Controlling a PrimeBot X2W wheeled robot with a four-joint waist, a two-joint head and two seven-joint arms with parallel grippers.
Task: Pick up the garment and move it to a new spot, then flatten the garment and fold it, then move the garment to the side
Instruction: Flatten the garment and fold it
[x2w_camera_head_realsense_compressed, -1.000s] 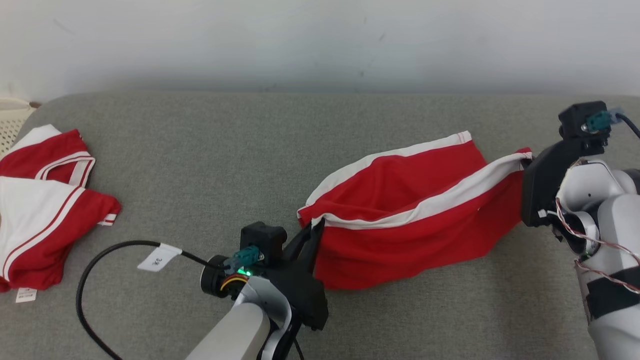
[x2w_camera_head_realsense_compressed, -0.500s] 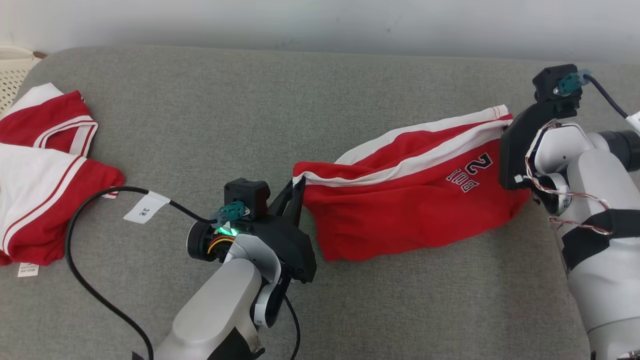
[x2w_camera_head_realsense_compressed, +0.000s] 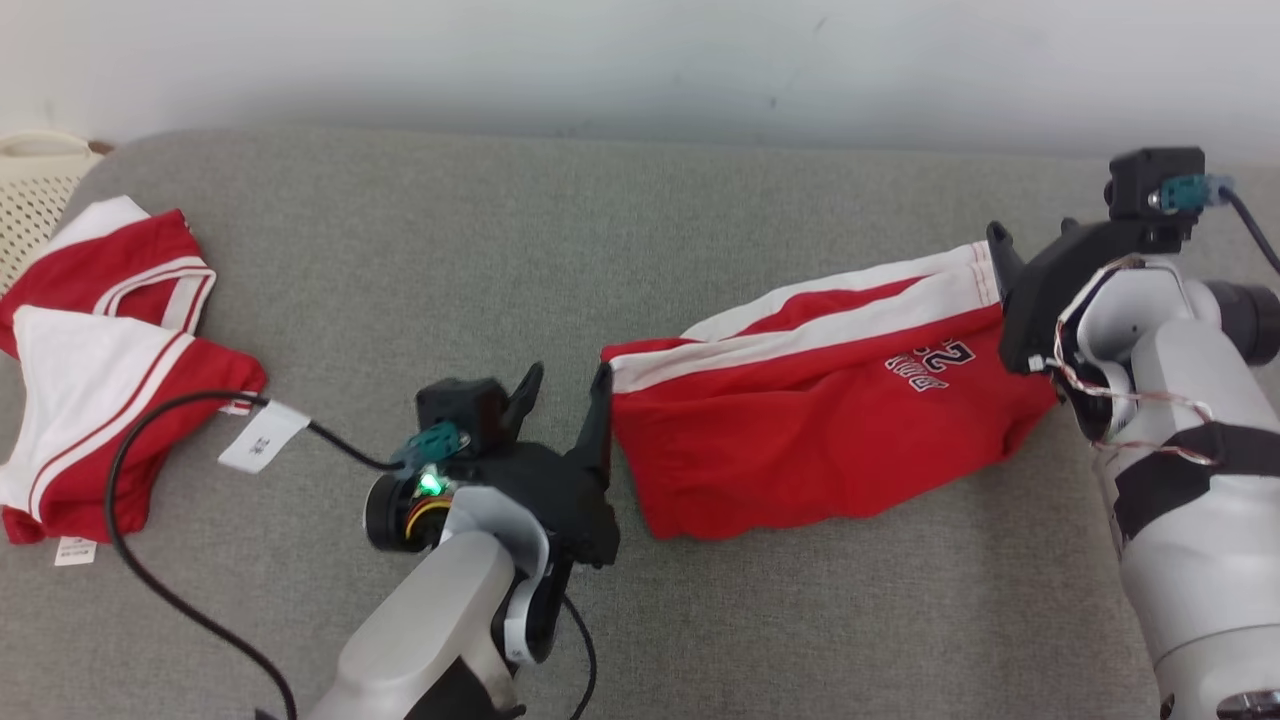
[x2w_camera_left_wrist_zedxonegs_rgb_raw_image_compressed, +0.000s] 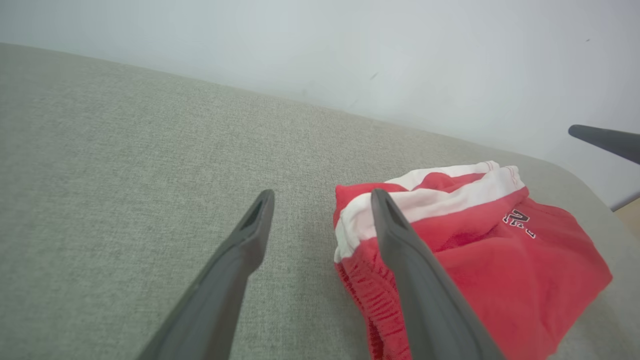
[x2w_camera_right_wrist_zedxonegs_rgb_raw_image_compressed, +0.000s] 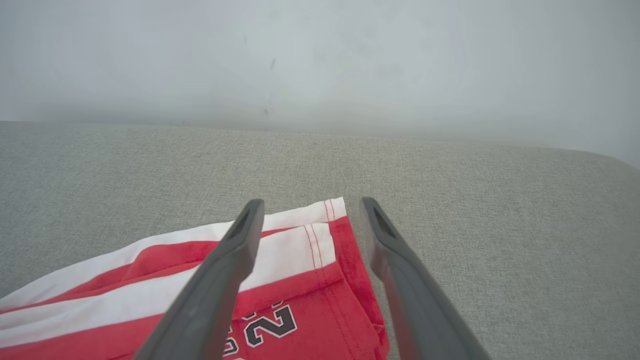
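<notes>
Garment (x2w_camera_head_realsense_compressed: 800, 440), red shorts with white stripes, lies rumpled on the grey padded surface (x2w_camera_head_realsense_compressed: 600, 230) between both arms. Left claw (x2w_camera_head_realsense_compressed: 567, 378) stands released, one finger just beside the shorts' left end. Right claw (x2w_camera_right_wrist_zedxonegs_rgb_raw_image_compressed: 311, 210) is released too, the opposite striped corner showing between its fingers.
</notes>
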